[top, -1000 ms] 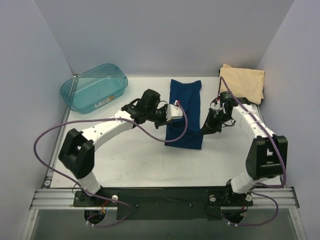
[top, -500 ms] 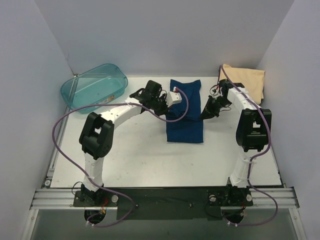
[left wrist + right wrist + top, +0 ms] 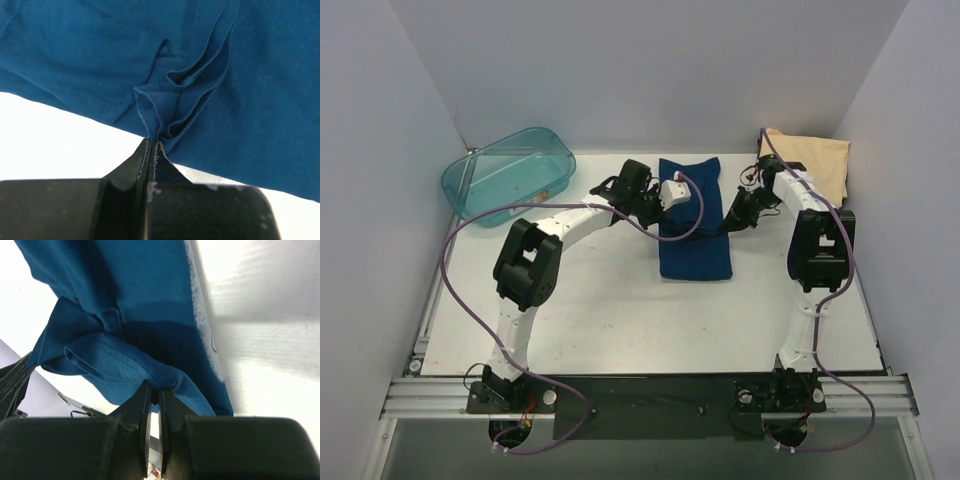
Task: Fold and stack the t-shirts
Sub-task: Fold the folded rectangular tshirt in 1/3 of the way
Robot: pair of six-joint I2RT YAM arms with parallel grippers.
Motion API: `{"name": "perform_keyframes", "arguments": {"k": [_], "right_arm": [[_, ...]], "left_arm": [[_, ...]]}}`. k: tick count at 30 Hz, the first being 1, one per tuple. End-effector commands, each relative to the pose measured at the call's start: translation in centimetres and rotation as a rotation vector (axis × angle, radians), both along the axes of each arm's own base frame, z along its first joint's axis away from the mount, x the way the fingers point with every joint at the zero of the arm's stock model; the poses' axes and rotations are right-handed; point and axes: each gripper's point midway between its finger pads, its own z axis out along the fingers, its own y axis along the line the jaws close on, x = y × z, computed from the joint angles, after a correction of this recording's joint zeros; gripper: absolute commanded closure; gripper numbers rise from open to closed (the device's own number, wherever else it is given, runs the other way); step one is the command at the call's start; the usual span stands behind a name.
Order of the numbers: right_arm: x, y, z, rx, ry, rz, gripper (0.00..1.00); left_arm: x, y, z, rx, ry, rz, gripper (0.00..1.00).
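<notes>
Writing: we are finding the teal tub's (image 3: pixel 490 208) sticker too small to read.
Left gripper (image 3: pixel 151 143): pinching the navy t-shirt's (image 3: pixel 696 242) left edge.
Right gripper (image 3: pixel 154 390): pinching its right edge.
Shirt: lying mid-table, now sitting farther back than half a second ago.

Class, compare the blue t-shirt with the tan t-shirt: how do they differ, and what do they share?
The blue t-shirt is dark blue; the tan t-shirt is pale beige. The blue one lies in the middle of the table, the tan one in the far right corner. The left tool and right tool pinch the blue one's side edges; no tool holds the tan one. Both are folded.
</notes>
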Motion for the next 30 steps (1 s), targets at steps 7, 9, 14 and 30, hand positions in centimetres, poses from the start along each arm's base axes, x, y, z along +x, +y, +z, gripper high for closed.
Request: {"name": "perform_keyframes", "arguments": {"k": [7, 9, 14, 30], "right_arm": [[2.4, -1.8, -0.9, -0.002, 0.003, -0.082, 0.87], [2.7, -2.5, -1.2, -0.019, 0.007, -0.107, 0.78], [6.0, -4.9, 3.7, -0.082, -0.167, -0.127, 0.61], [1.0, -0.2, 0.6, -0.042, -0.095, 0.040, 0.99]], "left_arm": [[3.8, -1.5, 1.1, -0.067, -0.089, 0.079, 1.00], [4.0, -1.3, 0.7, -0.054, -0.079, 0.107, 0.89], [7.2, 0.5, 3.0, -0.037, -0.099, 0.251, 0.45], [-1.4, -4.2, 2.1, -0.087, 0.245, 0.114, 0.76]]}}
